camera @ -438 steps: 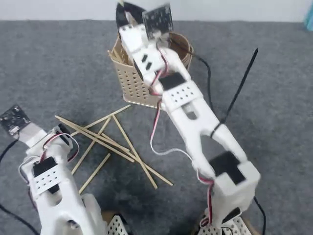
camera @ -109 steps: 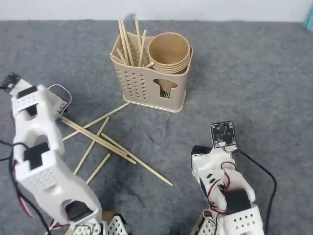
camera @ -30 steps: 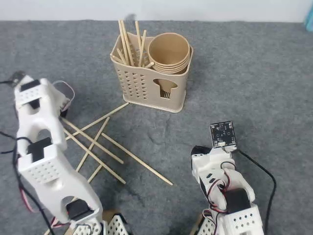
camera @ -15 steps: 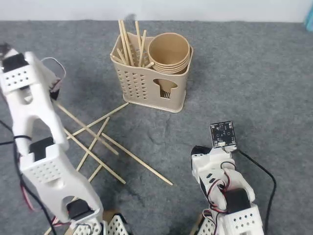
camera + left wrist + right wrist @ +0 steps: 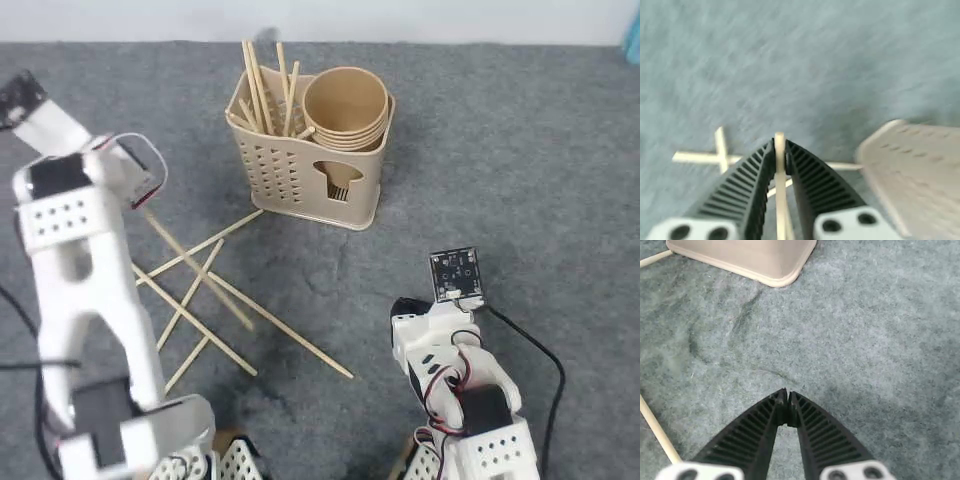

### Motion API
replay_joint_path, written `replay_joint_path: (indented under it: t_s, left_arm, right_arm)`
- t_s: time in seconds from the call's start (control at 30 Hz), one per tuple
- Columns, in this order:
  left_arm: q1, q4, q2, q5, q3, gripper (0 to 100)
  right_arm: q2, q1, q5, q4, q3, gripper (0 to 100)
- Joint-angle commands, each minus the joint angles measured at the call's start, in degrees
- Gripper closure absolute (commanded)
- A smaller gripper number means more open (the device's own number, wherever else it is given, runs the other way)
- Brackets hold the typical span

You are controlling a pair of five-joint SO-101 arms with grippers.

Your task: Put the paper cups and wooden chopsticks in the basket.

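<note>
A beige perforated basket [image 5: 300, 180] stands at the back of the grey carpet with stacked paper cups [image 5: 345, 105] and several upright chopsticks [image 5: 262, 85] inside. My left gripper [image 5: 779, 145] is shut on a wooden chopstick [image 5: 779, 190]; in the high view that held chopstick [image 5: 195, 270] slants from the left arm [image 5: 75, 210] down toward the carpet, left of the basket. More loose chopsticks [image 5: 200, 320] lie crossed on the carpet in front of the basket. My right gripper [image 5: 787, 400] is shut on nothing, low over bare carpet in front of the basket corner [image 5: 755, 262].
The right arm [image 5: 455, 370] is folded near the front right. A chopstick end [image 5: 657, 432] lies beside the right gripper. The basket's edge [image 5: 910, 170] shows close to the left gripper. Open carpet lies right of the basket.
The left arm has lifted and swung toward the basket with one chopstick, whose far end has risen off the pile. The right arm has come down from over the basket to the front right.
</note>
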Motion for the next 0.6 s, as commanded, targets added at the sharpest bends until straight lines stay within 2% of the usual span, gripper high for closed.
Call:
replay_joint_path:
  t_s: [0.0,0.27,0.57]
  left_arm:
    - [2.5,-7.6,-10.1,-1.0,0.1,99]
    - [8.5,-26.3,-23.3,-7.6,-0.7,99]
    - [13.4,-58.9,-28.8,-9.6,-0.7,99]
  right_arm:
    - [-0.3,0.6,1.3,0.0,1.1,99.1]
    - [-0.3,0.7,1.3,0.0,1.1,99.1]
    - [-0.3,0.7,1.3,0.0,1.1,99.1]
